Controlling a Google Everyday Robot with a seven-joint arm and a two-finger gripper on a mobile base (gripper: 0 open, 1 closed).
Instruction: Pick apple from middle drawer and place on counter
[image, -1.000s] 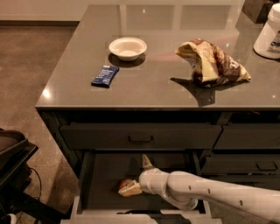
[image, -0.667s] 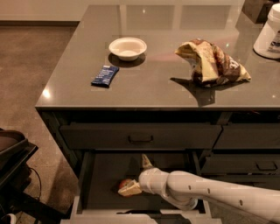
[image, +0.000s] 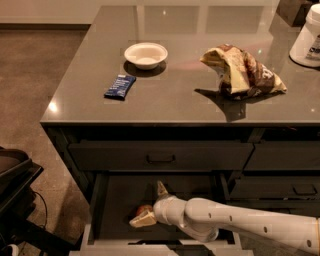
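My claw (image: 151, 205) is reaching into the middle drawer (image: 116, 200), low centre of frame. Fingers are spreading wide open, not gripping anything. The apple (image: 144, 209) is lying btwn them on the drawer floor, just beside the lower finger. Further up, the counter (image: 175, 102) is holding a blue snack bar (image: 120, 86), a white bowl (image: 146, 54) and a crumpled bag (image: 242, 72) at centre-right.

Showing a thick, tubular arm (image: 240, 225) in smooth off-white, swelling at a rounded joint and carrying small dark dots along its shell. Tapering into a claw (image: 151, 205) with two tan, wedge-shaped fingers (image: 142, 220) standing apart, sitting low inside the middle drawer (image: 120, 200).
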